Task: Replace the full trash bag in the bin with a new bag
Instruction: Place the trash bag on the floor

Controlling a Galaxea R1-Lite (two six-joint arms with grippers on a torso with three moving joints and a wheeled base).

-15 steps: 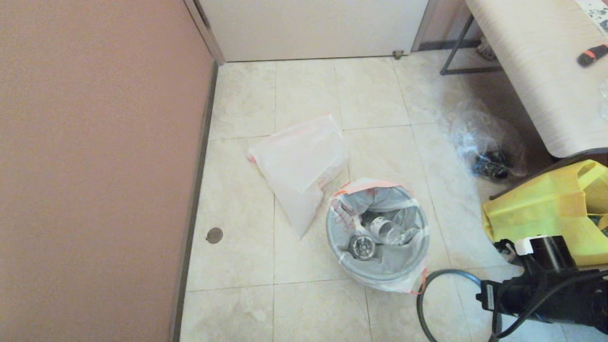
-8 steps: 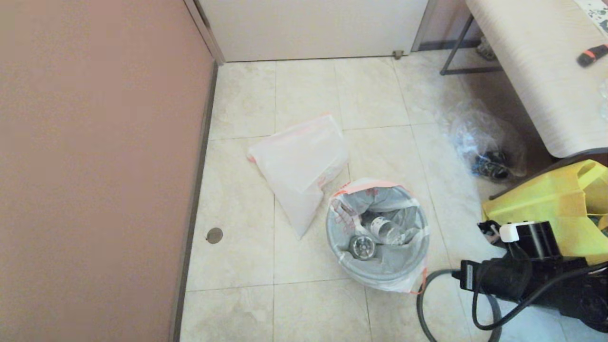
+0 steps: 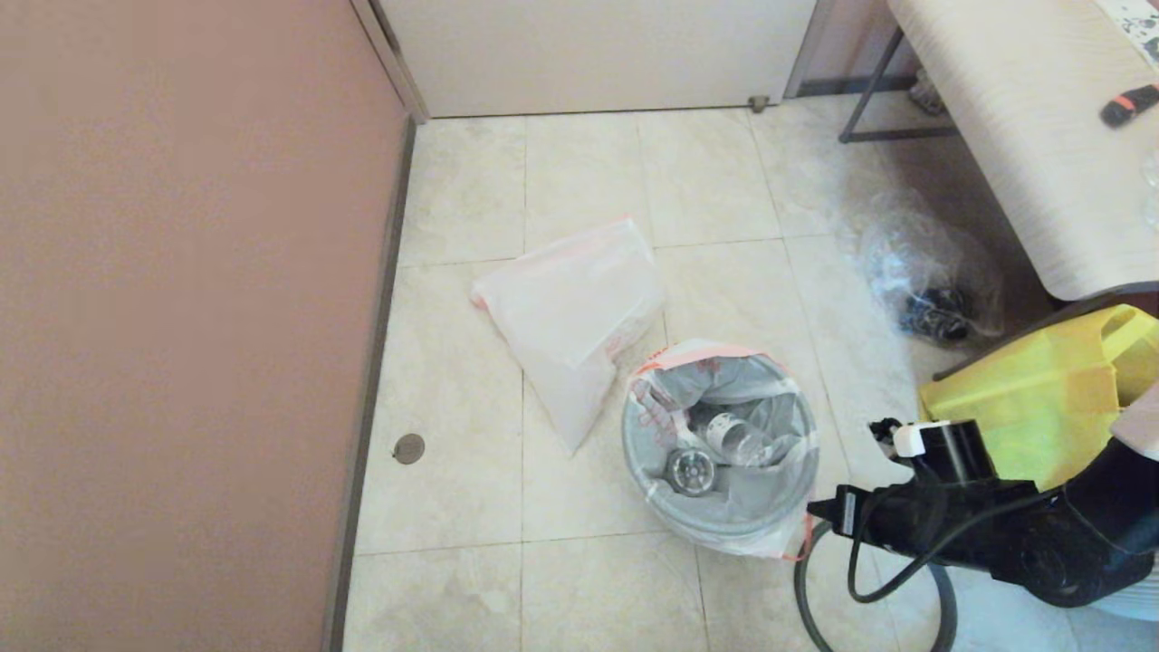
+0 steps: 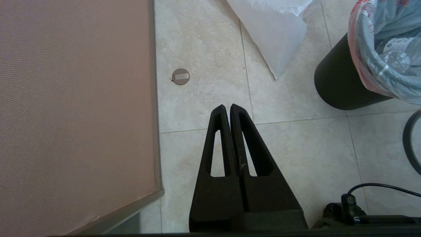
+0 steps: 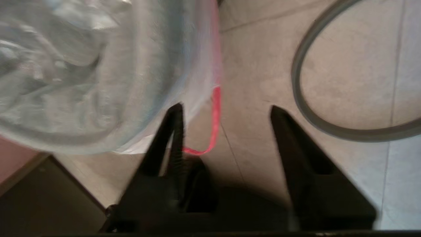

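Note:
The full trash bag (image 3: 720, 444) sits in the black bin (image 4: 335, 89), its mouth open, its red-edged rim folded over the bin's edge and bottles showing inside. The new bag (image 3: 570, 317) lies flat on the tiles just beyond the bin to the left. The grey rim ring (image 3: 800, 589) lies on the floor by the bin's near right side. My right gripper (image 3: 828, 514) is open at the bin's near right rim. In the right wrist view the bag's red drawstring loop (image 5: 215, 115) hangs between the open fingers of the right gripper (image 5: 225, 108), close to one finger. My left gripper (image 4: 227, 107) is shut and empty, above bare tiles left of the bin.
A pink wall (image 3: 181, 317) runs along the left. A clear bag with dark items (image 3: 924, 272) lies at the right under a table (image 3: 1023, 136). A yellow tote (image 3: 1023, 398) stands just behind my right arm. A floor drain (image 3: 408, 448) sits near the wall.
My right arm has moved left across the floor to the bin's near right rim. The bags and the bin have not moved.

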